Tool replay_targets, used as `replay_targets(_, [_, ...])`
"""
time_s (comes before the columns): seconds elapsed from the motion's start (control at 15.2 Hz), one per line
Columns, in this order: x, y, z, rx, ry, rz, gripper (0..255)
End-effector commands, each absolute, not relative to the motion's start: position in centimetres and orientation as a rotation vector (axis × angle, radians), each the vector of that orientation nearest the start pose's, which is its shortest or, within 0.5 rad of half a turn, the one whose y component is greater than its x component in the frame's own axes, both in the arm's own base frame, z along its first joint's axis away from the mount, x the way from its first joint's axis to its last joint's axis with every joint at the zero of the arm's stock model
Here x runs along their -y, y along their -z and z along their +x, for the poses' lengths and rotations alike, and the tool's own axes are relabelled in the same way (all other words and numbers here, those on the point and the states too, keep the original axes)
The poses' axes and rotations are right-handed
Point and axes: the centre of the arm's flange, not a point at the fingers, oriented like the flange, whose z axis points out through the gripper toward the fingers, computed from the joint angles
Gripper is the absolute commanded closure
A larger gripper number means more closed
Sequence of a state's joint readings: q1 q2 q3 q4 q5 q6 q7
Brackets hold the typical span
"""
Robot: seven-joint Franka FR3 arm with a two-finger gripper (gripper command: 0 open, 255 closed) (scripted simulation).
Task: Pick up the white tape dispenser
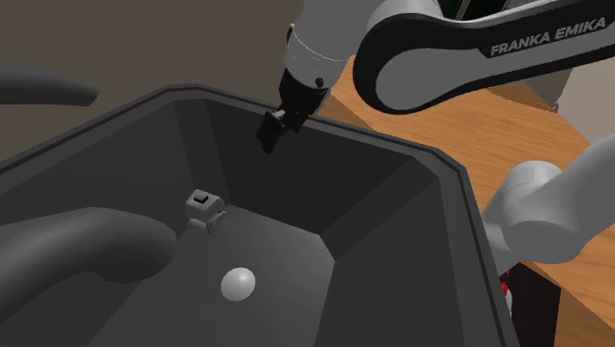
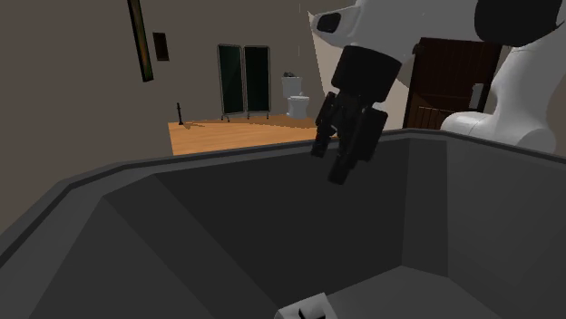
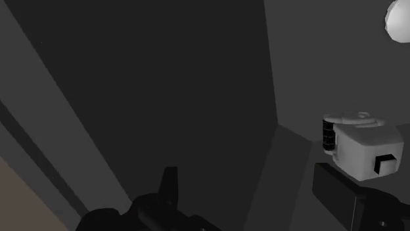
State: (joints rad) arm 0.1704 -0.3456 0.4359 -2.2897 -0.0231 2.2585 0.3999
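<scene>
A dark grey basin (image 1: 394,187) carries everything. Its rim is angular, and its flat walls slope inward to a level floor of the same grey. Two things lie on that floor. A small pale grey dispenser (image 1: 204,209) stands at the foot of the far wall, near a corner where two wall faces meet; the wrist view shows a dark roll at one end of it. A white ball (image 1: 238,284) lies on the open floor, nearer the shoulder camera and apart from the dispenser.
</scene>
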Motion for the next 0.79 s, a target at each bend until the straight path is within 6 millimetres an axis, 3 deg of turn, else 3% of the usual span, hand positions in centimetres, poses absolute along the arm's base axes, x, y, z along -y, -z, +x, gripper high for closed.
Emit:
replay_targets(0.0, [-31.0,-49.4,39.1,0.373,0.527,-3.076,0])
replay_targets(0.73, [-43.6,-44.1,40.0,0.572,0.607,-2.997,0])
